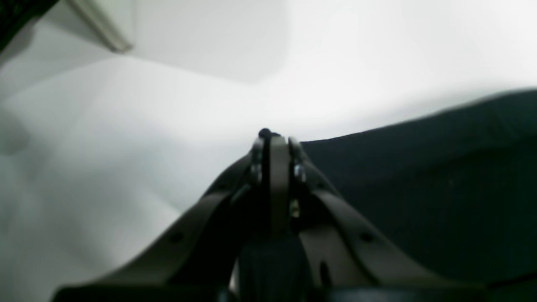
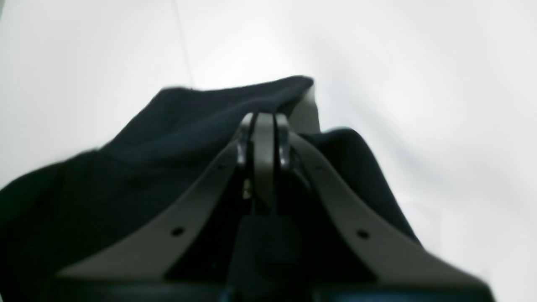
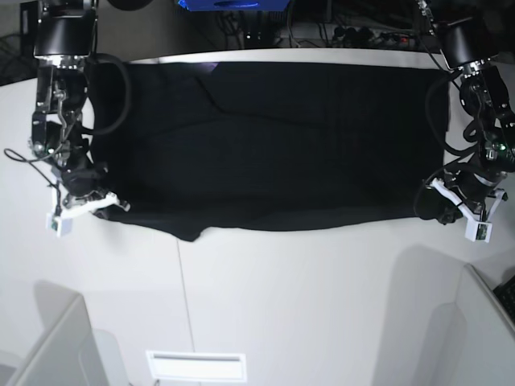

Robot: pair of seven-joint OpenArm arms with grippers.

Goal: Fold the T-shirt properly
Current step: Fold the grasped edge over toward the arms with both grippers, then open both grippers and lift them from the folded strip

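Two pincers clamped on T-shirt corners: left pincer, right pincer; white table around.

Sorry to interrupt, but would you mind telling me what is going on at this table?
A two-armed robot is folding a black T-shirt spread wide across a white table. The right gripper is shut on cloth at one end. The left gripper is shut at the other end's edge, though its hold on the cloth is unclear. No printed side shows.

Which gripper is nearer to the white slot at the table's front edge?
Right. The right gripper is at the T-shirt's corner, nearer the slot; the left gripper is farther.
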